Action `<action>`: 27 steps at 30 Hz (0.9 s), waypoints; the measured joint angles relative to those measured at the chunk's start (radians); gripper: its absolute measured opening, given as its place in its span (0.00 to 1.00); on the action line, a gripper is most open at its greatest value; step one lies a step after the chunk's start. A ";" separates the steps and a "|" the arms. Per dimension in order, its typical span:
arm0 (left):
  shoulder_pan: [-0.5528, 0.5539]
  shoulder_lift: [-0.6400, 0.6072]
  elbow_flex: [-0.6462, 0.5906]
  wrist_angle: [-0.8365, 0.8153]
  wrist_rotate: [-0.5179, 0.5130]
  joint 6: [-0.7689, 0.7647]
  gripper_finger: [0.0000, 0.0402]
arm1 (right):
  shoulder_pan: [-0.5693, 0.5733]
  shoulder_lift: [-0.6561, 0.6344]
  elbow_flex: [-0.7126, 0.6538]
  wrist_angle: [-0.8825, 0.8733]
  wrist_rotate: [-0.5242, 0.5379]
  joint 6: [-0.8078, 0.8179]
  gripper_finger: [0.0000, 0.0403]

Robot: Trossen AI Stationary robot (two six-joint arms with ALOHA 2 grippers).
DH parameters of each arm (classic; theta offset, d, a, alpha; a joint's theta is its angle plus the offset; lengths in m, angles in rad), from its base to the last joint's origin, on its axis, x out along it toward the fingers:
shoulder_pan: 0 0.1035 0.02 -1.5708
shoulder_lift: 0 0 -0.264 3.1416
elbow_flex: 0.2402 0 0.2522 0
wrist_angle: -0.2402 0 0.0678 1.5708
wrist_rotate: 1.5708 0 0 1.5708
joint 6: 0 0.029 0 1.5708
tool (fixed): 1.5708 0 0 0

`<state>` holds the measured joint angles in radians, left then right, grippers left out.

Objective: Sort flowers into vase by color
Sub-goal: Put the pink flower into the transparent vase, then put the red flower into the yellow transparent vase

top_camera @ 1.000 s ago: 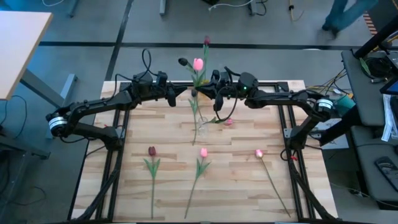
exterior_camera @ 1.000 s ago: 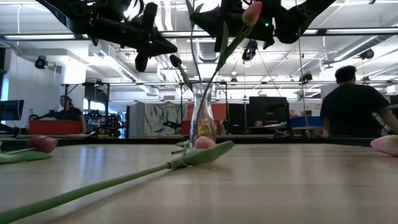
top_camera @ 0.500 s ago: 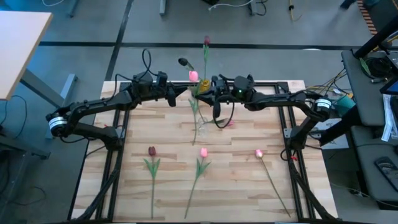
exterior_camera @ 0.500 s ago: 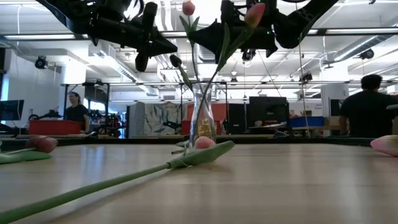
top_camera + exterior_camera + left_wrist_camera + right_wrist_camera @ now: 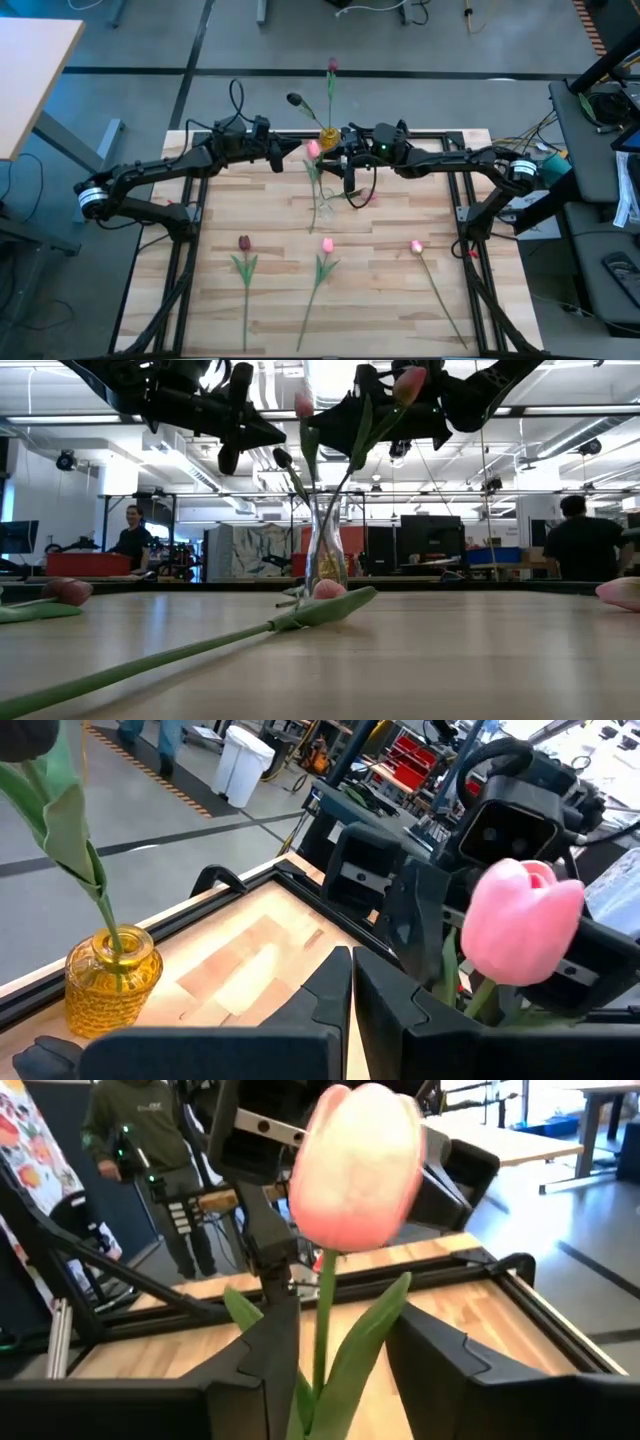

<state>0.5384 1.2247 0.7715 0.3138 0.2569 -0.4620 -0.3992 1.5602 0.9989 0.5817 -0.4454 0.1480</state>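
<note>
Right wrist view: right hand point(image 5: 320, 1370) opens around pink tulip point(image 5: 362, 1165); left hand point(image 5: 350, 990) together.

Right gripper point(image 5: 320, 1380) contact: you can see the fingertips; they are on either side of the pink tulip point(image 5: 362, 1165) stem.
Left gripper point(image 5: 350, 1010) tips: near the middle of the frame, so the finger ends are in your view.
Clear vase point(image 5: 325, 548) contents: in the low view the stem ends inside the glass are too small to separate.
Amber vase point(image 5: 328, 135): at 12 o'clock on the table, partly covered by the right arm.
</note>
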 joint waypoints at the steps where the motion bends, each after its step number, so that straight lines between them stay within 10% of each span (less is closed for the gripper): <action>1: -0.001 0.000 0.000 0.000 0.007 0.004 0.00 | 0.000 -0.005 0.000 -0.015 0.000 -0.003 0.35; 27: -0.043 -0.054 0.000 -0.269 0.010 -0.007 0.00 | -0.004 -0.325 0.007 -0.497 0.110 -0.044 0.32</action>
<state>0.4951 1.1710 0.7719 0.0446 0.2672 -0.4688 -0.4029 1.2354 1.0061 0.0849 -0.3357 0.1038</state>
